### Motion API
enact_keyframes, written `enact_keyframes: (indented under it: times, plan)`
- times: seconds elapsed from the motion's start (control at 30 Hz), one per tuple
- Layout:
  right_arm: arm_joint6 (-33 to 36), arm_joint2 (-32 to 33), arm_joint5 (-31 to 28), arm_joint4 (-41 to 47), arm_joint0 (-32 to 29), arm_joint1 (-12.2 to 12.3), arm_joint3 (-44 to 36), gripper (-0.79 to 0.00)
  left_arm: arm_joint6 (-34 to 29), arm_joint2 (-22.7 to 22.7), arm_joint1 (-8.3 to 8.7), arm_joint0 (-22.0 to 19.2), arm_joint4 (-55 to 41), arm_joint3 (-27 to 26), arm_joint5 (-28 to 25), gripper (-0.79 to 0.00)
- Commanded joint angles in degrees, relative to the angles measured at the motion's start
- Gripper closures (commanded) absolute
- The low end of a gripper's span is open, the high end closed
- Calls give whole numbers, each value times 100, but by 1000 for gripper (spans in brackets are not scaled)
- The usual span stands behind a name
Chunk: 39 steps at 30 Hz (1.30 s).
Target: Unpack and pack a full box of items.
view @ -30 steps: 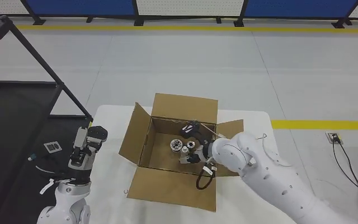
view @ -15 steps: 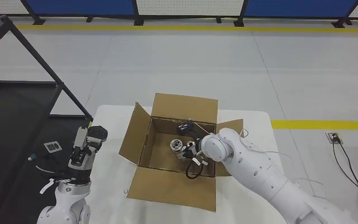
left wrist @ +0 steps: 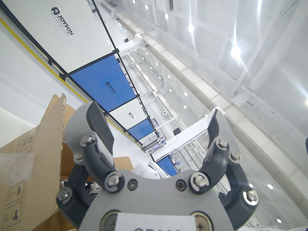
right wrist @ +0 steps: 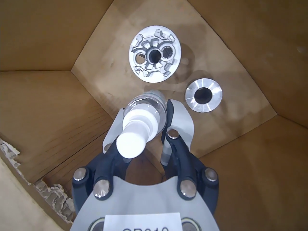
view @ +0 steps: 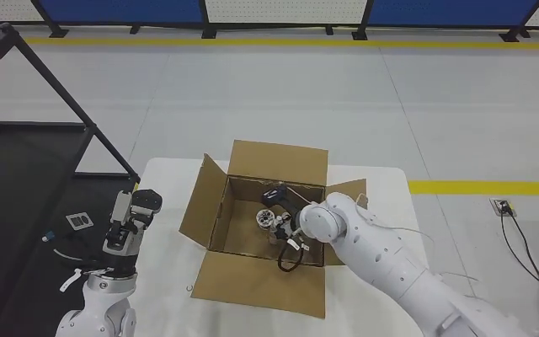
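Box (view: 253, 282) open on the white worktop (view: 168, 265), your right tool (right wrist: 146, 111) inside.
That tool grips a clear bottle (right wrist: 138, 125) with a white cap, near a toothed metal disc (right wrist: 156, 73) and a small ring (right wrist: 216, 92) on the floor. It has moved further in since a second ago. Your left tool (left wrist: 156, 121) is spread wide beside the box. The bottle's bottom is hidden.

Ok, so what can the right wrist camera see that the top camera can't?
Right wrist view alone: a clear bottle with a white cap clamped between the right gripper's fingers, and a small metal ring on the floor of the cardboard box. Top view alone: the white table, the box's opened flaps, and the left gripper raised beside the box. Both: the box and the toothed metal disc inside it.
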Motion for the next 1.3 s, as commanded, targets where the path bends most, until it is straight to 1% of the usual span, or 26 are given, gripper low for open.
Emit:
enact_keyframes:
  times: [0.0, 0.13, 0.23, 0.33, 0.43, 0.53, 0.67, 0.77, 0.87, 0.97, 1.03, 1.13, 1.27]
  plan:
    - [12, 37, -48, 0, -6, -9, -13, 0, 0, 0, 0, 0, 0, 0, 0, -785]
    - [26, 193, -237, 84, -26, 6, -88, 0, 0, 0, 0, 0, 0, 0, 0, -785]
    - [90, 444, -377, 170, -34, 89, -296, 0, 0, 0, 0, 0, 0, 0, 0, -785]
    - [177, 842, -414, 96, -111, 272, -785, 0, 0, 0, 0, 0, 0, 0, 0, -785]
    - [373, 1426, -217, -242, -381, 560, -1630, 0, 0, 0, 0, 0, 0, 0, 0, -785]
    - [566, 2262, -41, -535, -1031, 902, -2849, 0, 0, 0, 0, 0, 0, 0, 0, -785]
    - [806, 3539, 204, -933, -2172, 1284, -4511, 0, 0, 0, 0, 0, 0, 0, 0, -785]
    - [779, 4460, 423, -1196, -2922, 1462, -5439, 0, 0, 0, 0, 0, 0, 0, 0, -785]
    - [630, 5337, 593, -1253, -3512, 1571, -6003, 0, 0, 0, 0, 0, 0, 0, 0, -785]
    - [391, 6084, 741, -1209, -4014, 1633, -6336, 0, 0, 0, 0, 0, 0, 0, 0, -785]
    - [272, 6473, 971, -1458, -4305, 1665, -6421, 0, 0, 0, 0, 0, 0, 0, 0, -785]
    - [274, 6773, 1105, -1488, -4564, 1690, -6374, 0, 0, 0, 0, 0, 0, 0, 0, -785]
    - [243, 6983, 1178, -1495, -4619, 1717, -5863, 0, 0, 0, 0, 0, 0, 0, 0, -785]
